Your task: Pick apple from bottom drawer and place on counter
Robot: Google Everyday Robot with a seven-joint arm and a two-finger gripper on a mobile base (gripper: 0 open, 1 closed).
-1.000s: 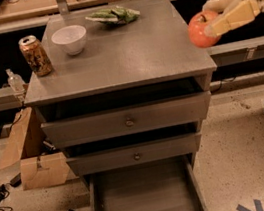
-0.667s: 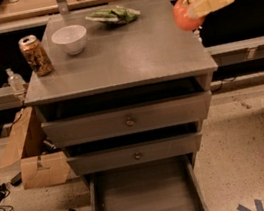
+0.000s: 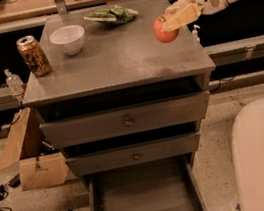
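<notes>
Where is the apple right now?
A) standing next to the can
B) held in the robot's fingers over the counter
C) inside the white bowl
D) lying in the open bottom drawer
B: the gripper, at the right side of the counter, is shut on the apple, which hangs over the grey top.

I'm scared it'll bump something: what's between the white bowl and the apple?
Only bare counter, in the camera view. The gripper holds the apple over its right side.

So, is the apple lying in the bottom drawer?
No, the hand holds the apple above the counter near its right edge.
</notes>
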